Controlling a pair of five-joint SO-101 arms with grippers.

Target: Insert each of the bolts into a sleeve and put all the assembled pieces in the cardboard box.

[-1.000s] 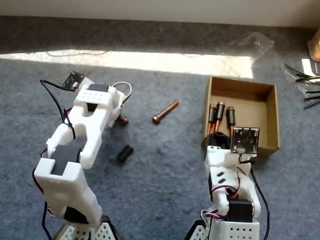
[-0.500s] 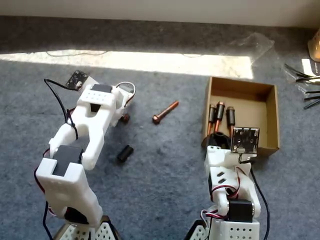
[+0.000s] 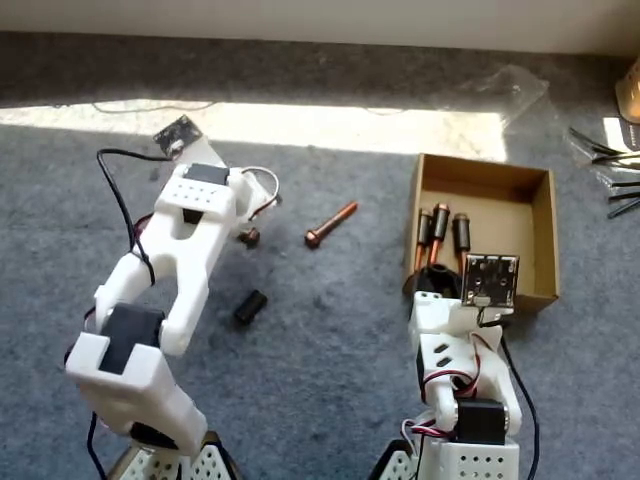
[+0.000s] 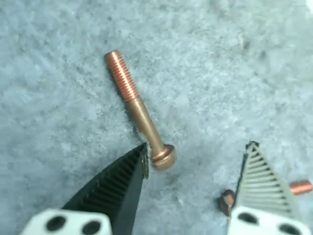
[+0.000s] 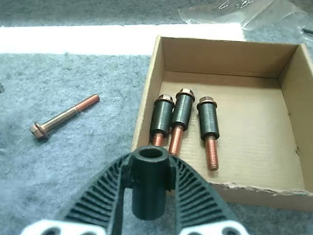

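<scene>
A copper bolt (image 3: 330,224) (image 4: 139,110) (image 5: 63,117) lies on the grey carpet. My left gripper (image 4: 198,147) hovers open over it, one fingertip beside its head. A second bolt (image 3: 248,237) (image 4: 226,200) lies partly hidden behind the other finger. A loose black sleeve (image 3: 250,305) rests beside the left arm (image 3: 185,235). My right gripper (image 5: 150,159) is shut on another black sleeve (image 5: 149,186), held upright just outside the near wall of the cardboard box (image 3: 540,240) (image 5: 146,98). Three bolts in sleeves (image 3: 440,228) (image 5: 183,115) lie inside the box.
A crumpled clear plastic bag (image 3: 515,85) lies beyond the box. Black cable ties (image 3: 610,150) sit at the right edge. A sunlit strip (image 3: 330,125) crosses the carpet at the back. Open carpet lies between the two arms.
The left arm has swung away from its base and to the right, bringing its gripper over the loose bolt. The right arm has kept still with its sleeve.
</scene>
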